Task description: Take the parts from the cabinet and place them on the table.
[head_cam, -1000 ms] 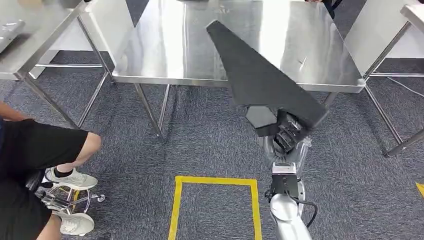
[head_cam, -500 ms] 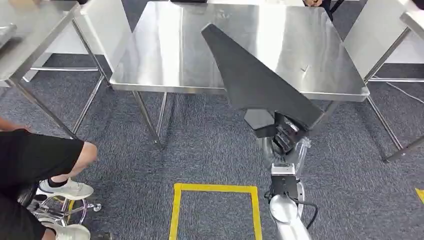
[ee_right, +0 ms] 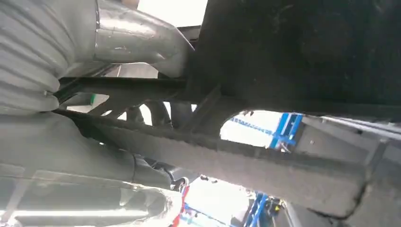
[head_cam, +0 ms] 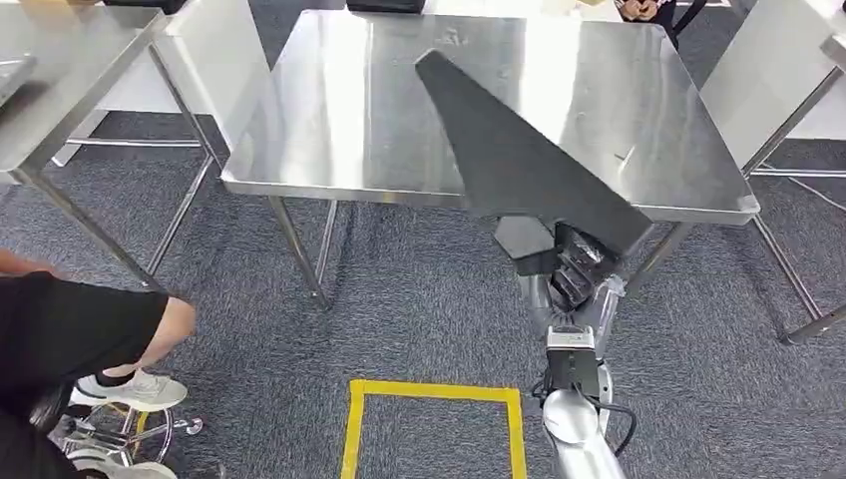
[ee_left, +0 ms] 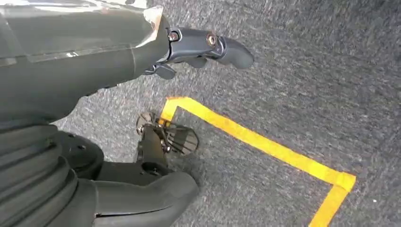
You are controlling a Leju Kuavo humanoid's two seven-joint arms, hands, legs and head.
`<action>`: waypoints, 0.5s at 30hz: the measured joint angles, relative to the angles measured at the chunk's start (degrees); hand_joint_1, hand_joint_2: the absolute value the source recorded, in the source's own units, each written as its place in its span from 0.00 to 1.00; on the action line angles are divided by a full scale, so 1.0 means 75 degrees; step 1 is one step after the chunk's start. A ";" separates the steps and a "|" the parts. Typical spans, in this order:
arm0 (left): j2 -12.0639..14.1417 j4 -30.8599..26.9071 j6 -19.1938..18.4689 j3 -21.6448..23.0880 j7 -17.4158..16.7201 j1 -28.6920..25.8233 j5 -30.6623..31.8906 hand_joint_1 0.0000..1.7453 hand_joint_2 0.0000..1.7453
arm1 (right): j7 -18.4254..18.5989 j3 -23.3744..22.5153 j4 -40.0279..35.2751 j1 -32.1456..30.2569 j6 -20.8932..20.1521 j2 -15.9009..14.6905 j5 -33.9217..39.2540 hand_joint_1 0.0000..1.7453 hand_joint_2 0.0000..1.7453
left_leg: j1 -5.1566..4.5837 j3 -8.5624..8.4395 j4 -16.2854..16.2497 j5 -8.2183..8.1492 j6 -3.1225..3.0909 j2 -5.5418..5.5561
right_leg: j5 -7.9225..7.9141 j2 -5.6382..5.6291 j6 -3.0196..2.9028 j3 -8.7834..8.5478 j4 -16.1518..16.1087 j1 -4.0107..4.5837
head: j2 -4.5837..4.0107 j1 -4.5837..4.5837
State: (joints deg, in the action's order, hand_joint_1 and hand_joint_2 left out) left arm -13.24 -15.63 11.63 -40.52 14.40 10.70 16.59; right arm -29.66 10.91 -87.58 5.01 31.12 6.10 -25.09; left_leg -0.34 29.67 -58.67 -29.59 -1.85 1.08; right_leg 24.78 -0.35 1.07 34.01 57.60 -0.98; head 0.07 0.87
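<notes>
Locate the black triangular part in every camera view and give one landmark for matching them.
Head view: the black triangular part runs from the steel table's middle down to the right hand gripping its wide end.
Left wrist view: not in it.
Right wrist view: its dark underside spans the picture beyond the right hand.
Shared landmark: the right hand, matching head and right wrist views.

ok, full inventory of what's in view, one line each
part: 1, black, long tapered panel, held up over the middle table's near edge
tables: 3, steel, one ahead, one at each side edge
tape: 1 outline, yellow, on grey carpet in front of the robot
stool: 1, chrome, lower left
person: 1, black clothes, white shoe, lower left
right hand: grips the part's wide end from below
left hand: dark fingers, holding nothing, over the carpet
</notes>
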 joint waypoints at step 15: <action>-0.0003 0.0006 -0.0073 0.0076 -0.0023 -0.0013 0.0020 0.00 1.00 | -0.0044 -0.0003 0.0017 0.0010 0.0085 -0.0026 0.0152 1.00 1.00 | 0.0056 0.0713 0.0018 0.0607 -0.0144 -0.0095 | 0.0571 -0.0008 0.0235 -0.0743 0.0081 0.0063 | -0.0003 0.0015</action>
State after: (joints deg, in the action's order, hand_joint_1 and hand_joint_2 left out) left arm -13.27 -15.58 11.08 -39.95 14.23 10.61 16.74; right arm -29.99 10.88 -87.45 5.09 31.76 5.90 -23.95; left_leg 0.08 35.01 -58.54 -25.04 -2.93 0.36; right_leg 29.07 -0.41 2.83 28.43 58.21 -0.50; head 0.04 0.98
